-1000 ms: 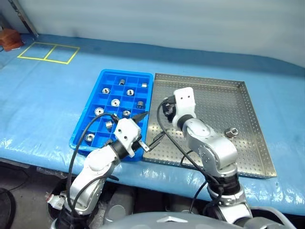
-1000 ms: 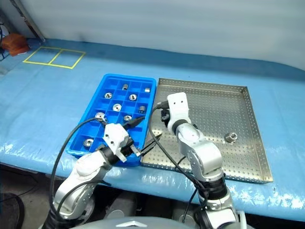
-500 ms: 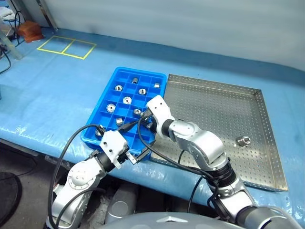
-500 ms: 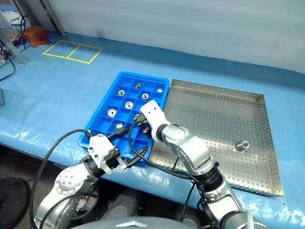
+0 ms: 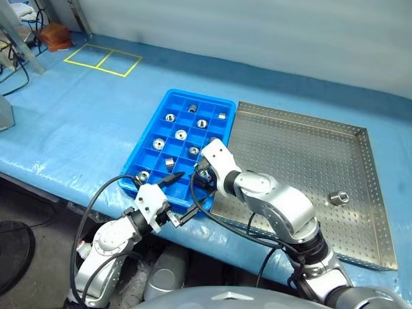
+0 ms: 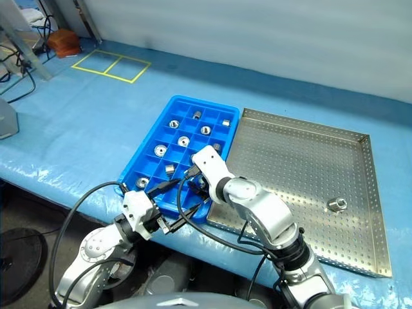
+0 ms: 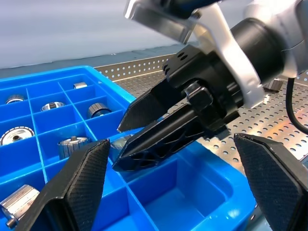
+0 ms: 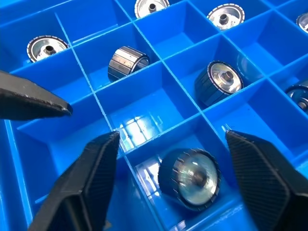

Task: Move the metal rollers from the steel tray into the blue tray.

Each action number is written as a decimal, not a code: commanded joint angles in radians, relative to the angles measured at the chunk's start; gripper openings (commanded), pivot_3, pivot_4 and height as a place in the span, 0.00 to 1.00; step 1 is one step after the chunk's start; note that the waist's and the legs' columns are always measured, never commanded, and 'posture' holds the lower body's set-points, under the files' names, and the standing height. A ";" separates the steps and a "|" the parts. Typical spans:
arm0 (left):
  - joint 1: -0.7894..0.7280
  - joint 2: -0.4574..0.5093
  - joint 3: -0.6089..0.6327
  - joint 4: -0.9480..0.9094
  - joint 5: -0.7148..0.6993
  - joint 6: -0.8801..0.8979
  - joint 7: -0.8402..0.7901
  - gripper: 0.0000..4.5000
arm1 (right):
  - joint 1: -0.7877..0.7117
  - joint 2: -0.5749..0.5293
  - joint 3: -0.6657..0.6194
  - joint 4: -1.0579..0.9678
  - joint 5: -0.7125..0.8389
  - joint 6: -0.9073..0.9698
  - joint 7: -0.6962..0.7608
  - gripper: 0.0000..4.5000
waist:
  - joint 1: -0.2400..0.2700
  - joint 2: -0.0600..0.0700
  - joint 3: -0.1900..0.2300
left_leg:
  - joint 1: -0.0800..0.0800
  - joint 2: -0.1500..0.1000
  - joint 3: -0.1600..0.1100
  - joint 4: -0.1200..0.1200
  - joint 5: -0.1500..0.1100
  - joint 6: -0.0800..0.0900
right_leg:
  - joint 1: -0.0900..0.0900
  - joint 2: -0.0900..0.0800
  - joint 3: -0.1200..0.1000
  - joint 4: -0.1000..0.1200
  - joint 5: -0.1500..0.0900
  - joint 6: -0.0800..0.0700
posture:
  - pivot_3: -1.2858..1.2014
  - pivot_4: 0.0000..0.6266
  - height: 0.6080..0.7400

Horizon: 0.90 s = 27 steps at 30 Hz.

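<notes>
Floor, far left: yellow tape squares [image 5: 103, 59] up at 11 o'clock on the blue table cover [image 5: 71, 122], with a brown object [image 5: 53, 35] beyond them by the pale wall [image 5: 257, 29].
Left gripper [image 5: 172, 197]: at 7 o'clock, hanging over the blue tray's near edge, its black fingers spread wide and holding nothing.
Blue tray [image 5: 149, 135]: centre-left, touching the steel tray's left rim.
Metal rollers [image 5: 181, 134]: most sit one to a compartment in the blue tray; one shiny roller [image 8: 190, 177] lies in the compartment right between the right fingers.
Right gripper [image 5: 199, 178]: low over the blue tray's near-right corner, jaws apart, nothing pinched.
Steel tray [image 5: 302, 154]: at 3 o'clock, perforated floor, low rim.
Last roller [image 5: 338, 197]: alone on the steel tray, toward its right side.
</notes>
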 commanded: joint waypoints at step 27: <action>-0.218 -0.059 -0.092 0.190 -0.016 -0.045 -0.171 1.00 | -0.059 0.410 -0.624 0.439 -0.445 -0.642 -1.087 1.00 | -0.208 0.002 -0.001 | 0.004 0.001 0.006 -0.001 0.005 -0.002 | 0.001 0.003 0.003 0.014 0.005 0.002 | 0.54 0.24 1.00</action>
